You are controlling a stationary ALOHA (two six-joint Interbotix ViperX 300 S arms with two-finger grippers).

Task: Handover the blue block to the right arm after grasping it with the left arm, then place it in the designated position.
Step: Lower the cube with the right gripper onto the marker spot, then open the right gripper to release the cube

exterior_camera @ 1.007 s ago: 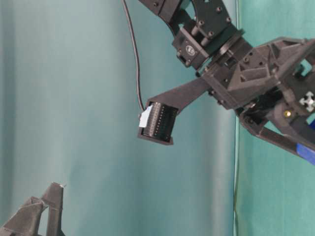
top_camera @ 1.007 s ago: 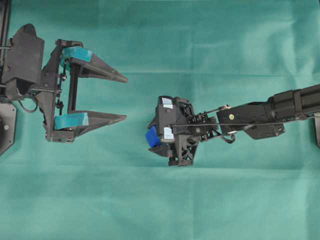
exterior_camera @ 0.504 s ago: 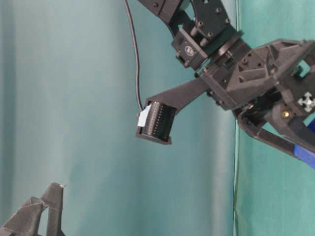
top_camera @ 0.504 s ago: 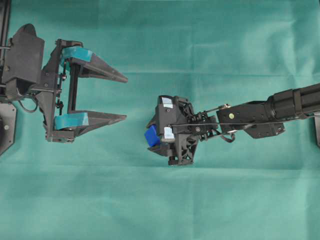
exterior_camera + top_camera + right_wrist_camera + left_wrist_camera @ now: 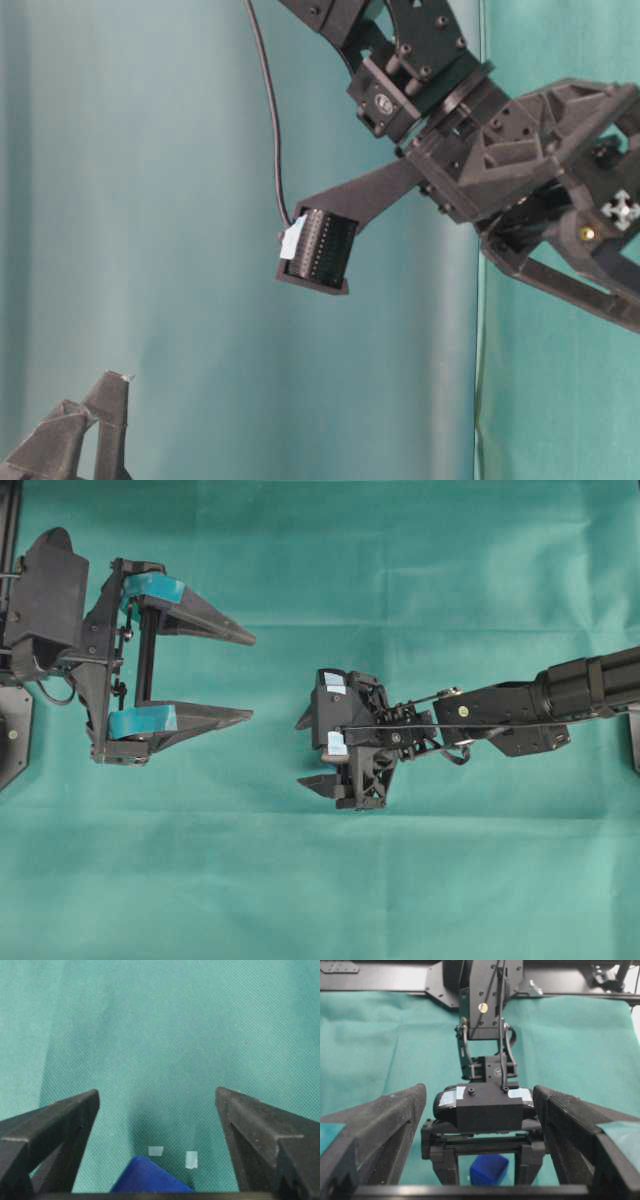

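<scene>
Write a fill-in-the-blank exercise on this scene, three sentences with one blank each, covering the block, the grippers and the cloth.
1. The blue block lies on the ____ cloth.
2. The fingers of the right gripper stand ____, one on each side of the block, not touching it.
3. The left gripper has ____ tape near its finger bases and holds nothing.

Missing words: green; open; teal

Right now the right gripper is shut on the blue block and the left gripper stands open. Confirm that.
Wrong: the right gripper is open, fingers clear of the blue block, as the right wrist view shows. The left gripper does stand open.
</scene>
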